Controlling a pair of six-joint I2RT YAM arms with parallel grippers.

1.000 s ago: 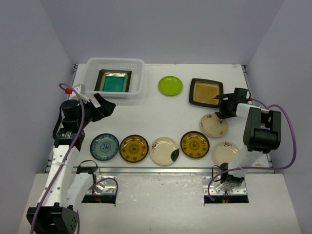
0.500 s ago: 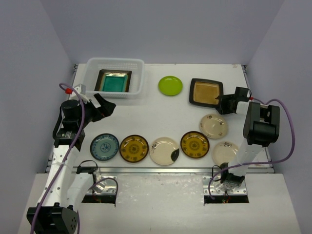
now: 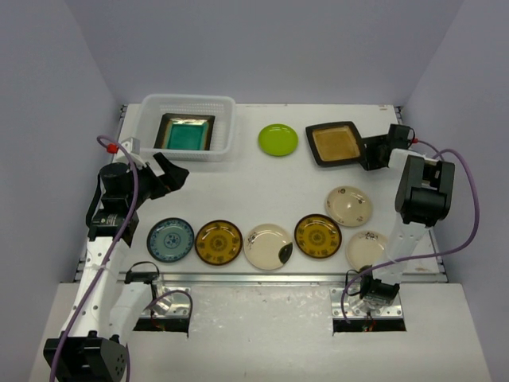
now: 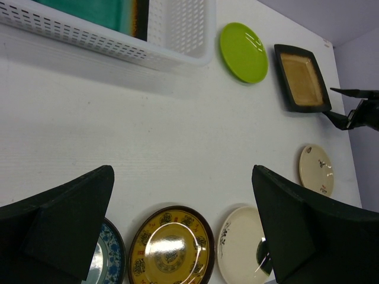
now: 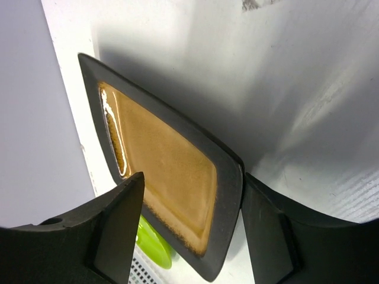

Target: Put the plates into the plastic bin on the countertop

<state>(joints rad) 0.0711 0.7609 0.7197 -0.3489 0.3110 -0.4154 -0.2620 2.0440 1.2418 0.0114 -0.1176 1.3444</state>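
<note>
The step in hand is the pick-up of the amber square plate point(image 3: 335, 144). The right gripper point(image 3: 370, 151) is open at the plate's right-hand edge, one finger over the glazed face and the other just outside the rim. In the right wrist view the plate is not gripped. Whether its far corner rests on the worktop point(image 3: 246, 191) I cannot tell.

From this gripper, the plastic bin point(image 3: 191, 156) lies well away to the left, past the lime-green plate point(image 3: 277, 139), which sits just beyond the amber plate's far edge. A teal square plate point(image 3: 188, 133) lies flat inside the bin.

The next move calls for closing on the rim, a clean lift, a carry leftward high enough to clear the green plate and the bin's rolled rim, then a level lowering onto or beside the teal plate. An edge pinch on a wide dish may let it droop or slip.

The right arm is stretched to the far right of the worktop, wrist bent so the fingers point left and low. The left arm is folded back, and the left gripper point(image 3: 171, 175) hovers just to the near side of the bin, spread fully and holding nothing.
</note>
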